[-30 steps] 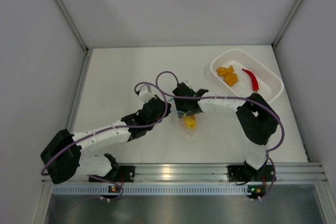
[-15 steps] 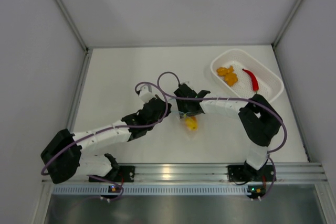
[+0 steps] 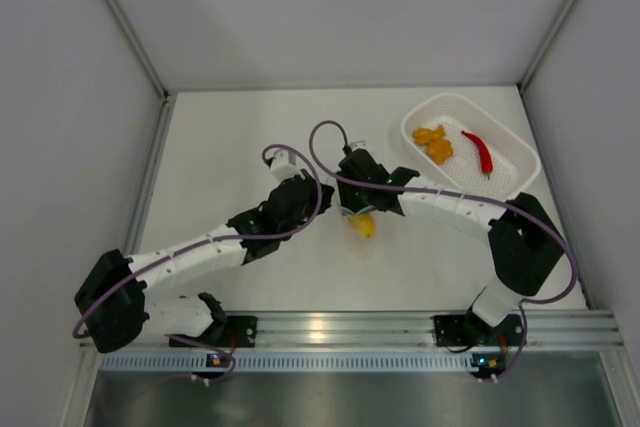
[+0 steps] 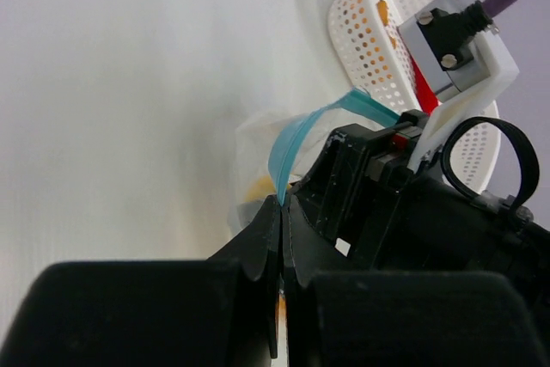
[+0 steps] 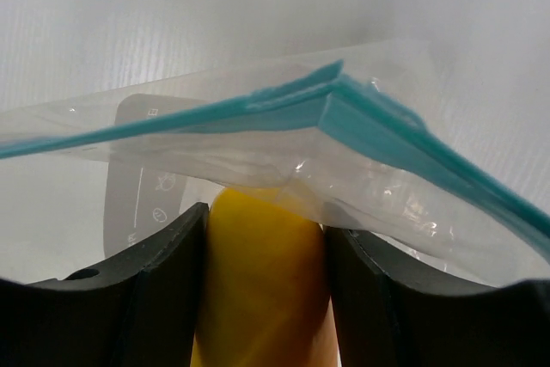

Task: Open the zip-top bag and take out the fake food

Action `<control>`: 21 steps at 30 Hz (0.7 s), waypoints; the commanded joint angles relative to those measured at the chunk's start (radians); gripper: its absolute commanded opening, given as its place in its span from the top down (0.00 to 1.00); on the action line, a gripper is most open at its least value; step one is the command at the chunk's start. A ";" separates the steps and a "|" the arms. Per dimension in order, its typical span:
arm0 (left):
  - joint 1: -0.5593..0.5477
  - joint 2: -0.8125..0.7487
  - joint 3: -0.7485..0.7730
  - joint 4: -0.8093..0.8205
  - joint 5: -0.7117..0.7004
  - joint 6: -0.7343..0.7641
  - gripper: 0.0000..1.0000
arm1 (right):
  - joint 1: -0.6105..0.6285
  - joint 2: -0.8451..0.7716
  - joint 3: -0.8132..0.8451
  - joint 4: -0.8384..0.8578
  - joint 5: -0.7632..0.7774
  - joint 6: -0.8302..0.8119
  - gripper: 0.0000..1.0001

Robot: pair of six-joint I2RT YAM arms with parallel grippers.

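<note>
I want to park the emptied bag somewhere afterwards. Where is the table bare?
Bare: the far-left table between the left wall rail and the left arm; also the strip between the zip-top bag and the front rail. Crowded: mid-table, where the right arm and left arm meet at the bag, and the white basket far right.

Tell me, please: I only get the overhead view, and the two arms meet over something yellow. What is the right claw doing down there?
Observer: Its wrist camera shows the right claw closed on the yellow piece, pressing it from both sides.
Operator: Is that piece out yet?
Observer: Not fully, it seems. Clear plastic of the bag drapes over its far end, and the blue zip strip runs just above.
Operator: And the other arm?
Observer: Its own camera shows the left claw shut, pinching the blue zip strip at the bag's edge.
</note>
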 commanded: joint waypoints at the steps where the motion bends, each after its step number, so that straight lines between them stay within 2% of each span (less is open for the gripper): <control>1: -0.017 0.009 0.071 0.016 0.060 0.094 1.00 | -0.002 -0.067 0.040 0.017 -0.004 -0.002 0.75; 6: -0.029 0.029 0.112 -0.023 0.093 0.146 1.00 | 0.000 -0.117 0.054 0.027 0.011 -0.025 0.77; 16: -0.032 0.034 0.146 -0.121 0.048 0.188 1.00 | -0.002 -0.240 0.005 0.092 0.093 -0.040 0.83; 21: -0.032 0.016 0.152 -0.130 0.048 0.216 1.00 | 0.000 -0.305 -0.067 0.181 0.143 -0.039 0.87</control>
